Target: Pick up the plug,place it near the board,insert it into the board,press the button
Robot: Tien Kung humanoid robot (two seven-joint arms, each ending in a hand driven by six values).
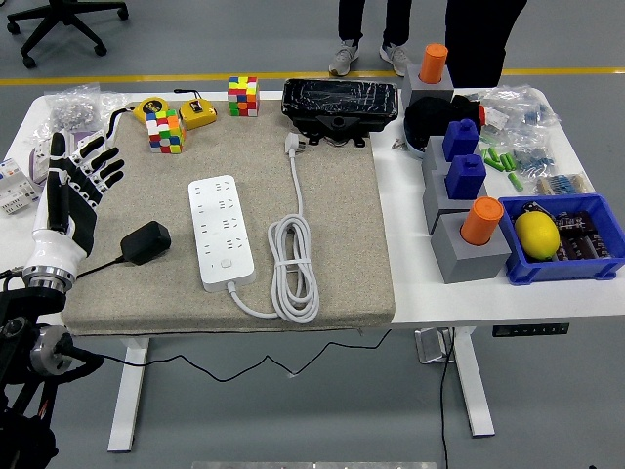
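A white tabletop (410, 283) carries a beige mat (361, 244) across its left and middle. On the mat lies a white power strip (221, 231), its white cord (293, 264) coiled just to its right. A black plug adapter (145, 241) rests left of the power strip, apart from it. The left robot hand (70, 195) hovers upright over the mat's left edge, fingers spread and holding nothing, near the plug adapter but not touching it.
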